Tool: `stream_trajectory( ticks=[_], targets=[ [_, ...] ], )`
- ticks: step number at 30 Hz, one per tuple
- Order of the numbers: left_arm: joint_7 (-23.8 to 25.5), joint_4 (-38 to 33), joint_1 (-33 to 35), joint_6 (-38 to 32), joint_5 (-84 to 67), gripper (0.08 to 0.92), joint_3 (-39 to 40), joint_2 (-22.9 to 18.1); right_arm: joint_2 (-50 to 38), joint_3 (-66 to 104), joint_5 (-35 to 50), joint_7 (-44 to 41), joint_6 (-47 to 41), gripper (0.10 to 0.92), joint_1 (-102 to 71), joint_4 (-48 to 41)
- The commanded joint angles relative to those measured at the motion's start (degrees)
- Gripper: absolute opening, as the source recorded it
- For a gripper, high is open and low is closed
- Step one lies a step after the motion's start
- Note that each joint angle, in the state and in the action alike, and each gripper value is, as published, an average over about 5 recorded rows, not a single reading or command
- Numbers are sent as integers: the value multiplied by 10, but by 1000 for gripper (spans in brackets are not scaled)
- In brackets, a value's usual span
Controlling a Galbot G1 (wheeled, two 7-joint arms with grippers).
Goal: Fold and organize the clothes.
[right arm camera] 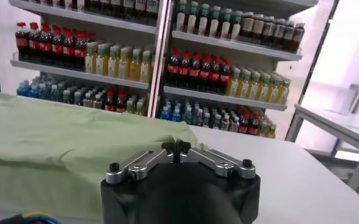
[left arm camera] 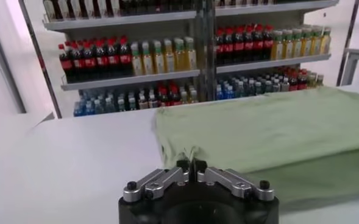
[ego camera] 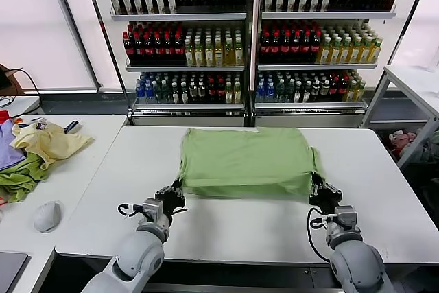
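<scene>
The light green shirt [ego camera: 247,161] lies as a flat folded rectangle in the middle of the white table [ego camera: 226,224]. Its collar, buttons and print are hidden. My left gripper [ego camera: 178,190] is at the shirt's near left corner. In the left wrist view this gripper [left arm camera: 191,163] is shut, with a puckered bit of the shirt [left arm camera: 270,131] pinched at its tips. My right gripper [ego camera: 317,187] is at the near right corner. In the right wrist view that gripper [right arm camera: 175,145] is shut on the edge of the shirt [right arm camera: 57,140].
On the side table to the left lie a pale yellow garment [ego camera: 51,143], a darker green cloth [ego camera: 20,176] and a white rounded object [ego camera: 46,216]. Shelves of bottles [ego camera: 247,32] stand behind the table. Another white table [ego camera: 418,80] is at the far right.
</scene>
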Motion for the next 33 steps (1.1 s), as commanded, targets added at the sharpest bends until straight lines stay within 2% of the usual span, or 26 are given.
stream_trajectory(
  ticks=[1,6,10,20,29,33],
  targets=[
    [2,90,-69,4,34,111,24,-8,5,-34,-20,0,2,125,64,-70],
    [3,101,-74,6,35,111,28,-6,15,-44,-42,-12,-8,134,68,-78],
    [6,76,-60,7,38,163,30,-3,19,-37,-52,-23,2,225,51,-64],
    [-1,6,5,3,42,452,9,3,18,36,-26,-20,24,510,-35,18],
    [-9,44,2,10,27,711,3,1,28,88,13,10,-34,765,-63,0],
    [-8,58,-13,19,8,801,6,-7,25,81,34,18,-59,816,-40,-31]
  ],
)
